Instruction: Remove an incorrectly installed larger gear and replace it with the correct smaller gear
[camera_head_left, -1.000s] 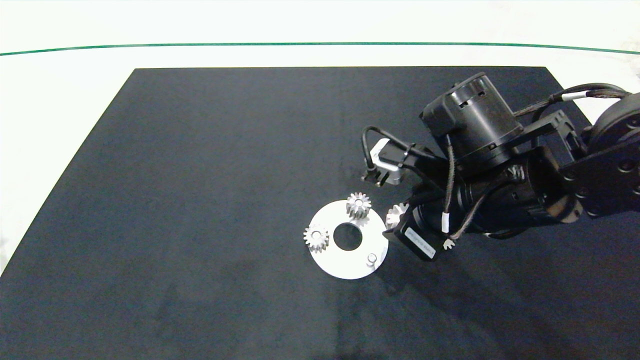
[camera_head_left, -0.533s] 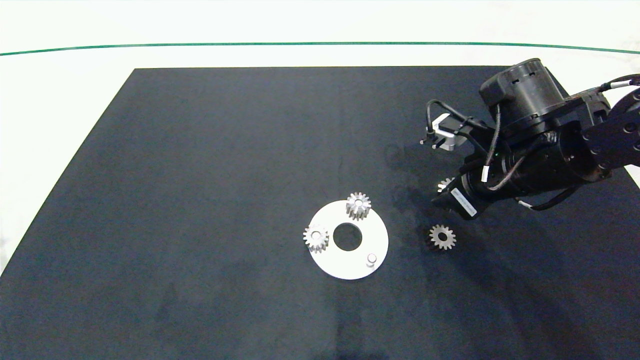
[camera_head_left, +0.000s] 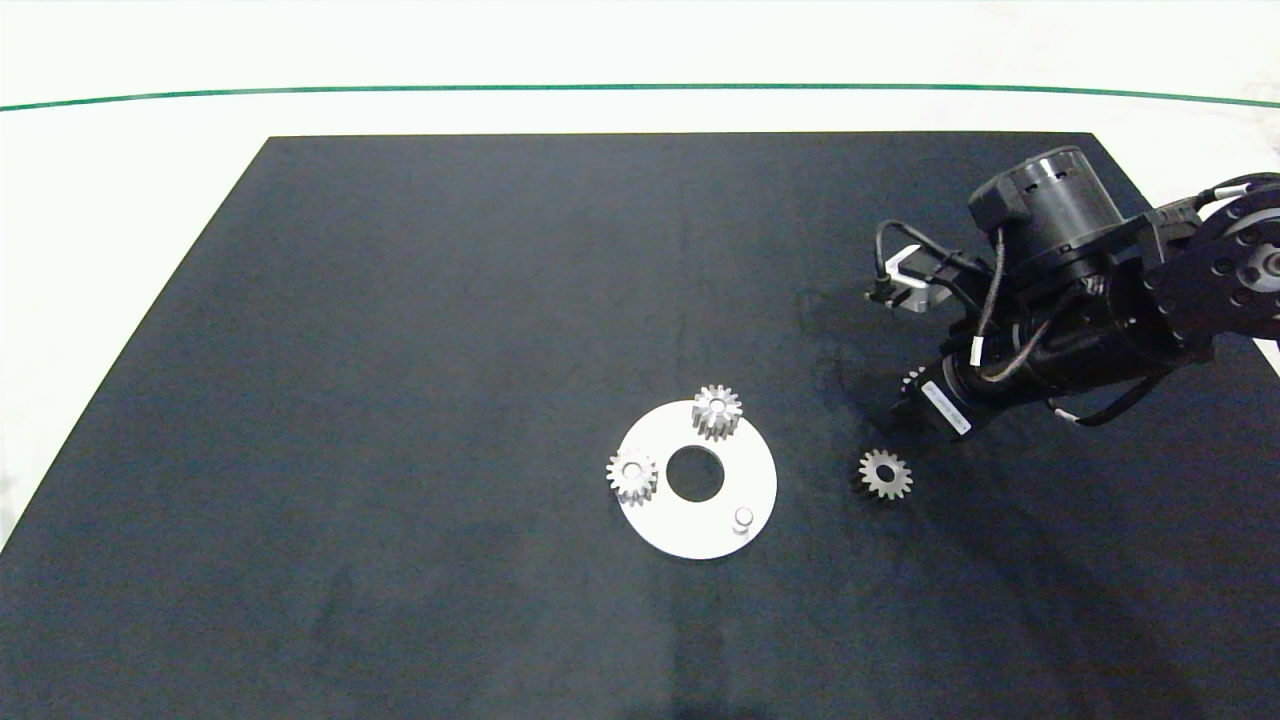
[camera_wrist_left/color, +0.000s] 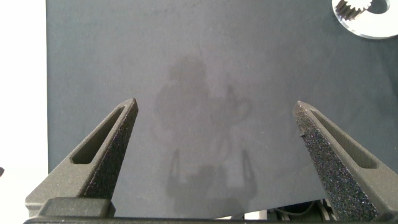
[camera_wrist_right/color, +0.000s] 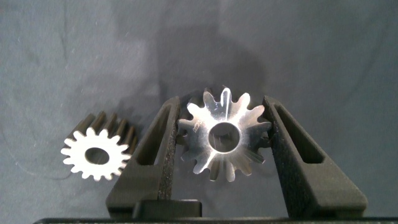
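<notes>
Right tool (camera_wrist_right/color: 225, 134) grips a grey metal gear (camera_wrist_right/color: 224, 138) between its two fingers, teeth pressed against both pads, held just above the dark mat at about three o'clock from the white round disc (camera_head_left: 655, 528). Judging by the task, this is probably the wrongly fitted larger gear, being carried clear of the disc, though its size against the others is hard to judge from here.

On the mat beside that tool, lying flat, is the smaller gear (camera_head_left: 885, 474), close at hand for the next pick-up. It sits well apart from the disc, also toward three o'clock.

Two more gears stay on the disc, one at twelve o'clock (camera_head_left: 717, 411) and one at nine o'clock (camera_head_left: 632, 476). A bare peg (camera_head_left: 743, 517) at about four o'clock stands empty, likely awaiting the replacement.

Left tool (camera_wrist_left/color: 217, 155) hangs idle over bare mat, fingers spread wide and holding nothing, away from the work.
</notes>
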